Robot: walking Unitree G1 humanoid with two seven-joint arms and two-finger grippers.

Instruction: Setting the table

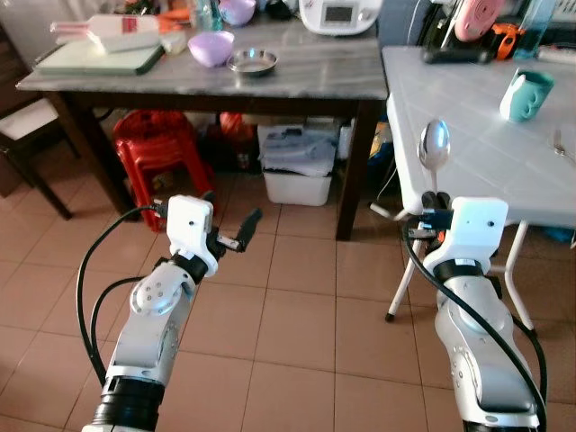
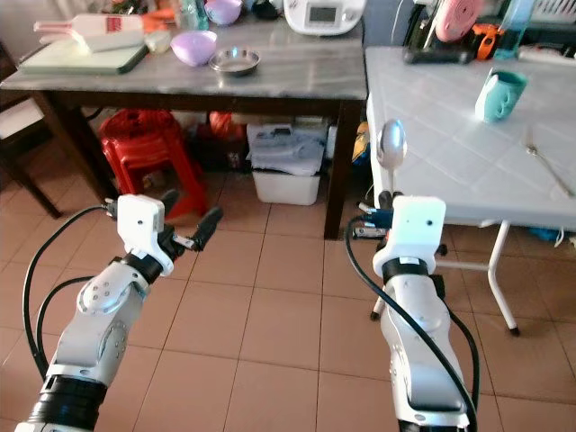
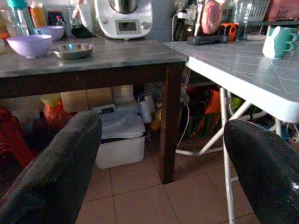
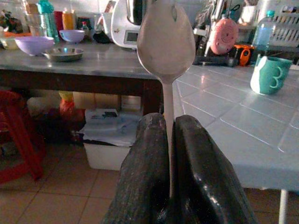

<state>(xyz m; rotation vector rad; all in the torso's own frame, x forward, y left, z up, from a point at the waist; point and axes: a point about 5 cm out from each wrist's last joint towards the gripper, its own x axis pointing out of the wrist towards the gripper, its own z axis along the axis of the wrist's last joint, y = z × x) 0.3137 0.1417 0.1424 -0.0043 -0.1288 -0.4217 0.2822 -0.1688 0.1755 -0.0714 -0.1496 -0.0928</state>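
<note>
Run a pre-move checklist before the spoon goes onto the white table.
1. Right claw shut on the spoon handle: ok.
2. Spoon upright, bowl up: ok.
3. White table surface near the spoon bare: ok.
4. Teal mug stands apart from that spot: ok.
5. Left claw open, holding nothing, over the floor: ok.
6. Right claw above the tabletop: not ok, it sits at the table's edge.

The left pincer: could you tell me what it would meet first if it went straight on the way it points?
Probably the white machine on the dark table. The open left pincer points level, above the table tops; the white bin sits well below that line. Depth is unclear.
</note>
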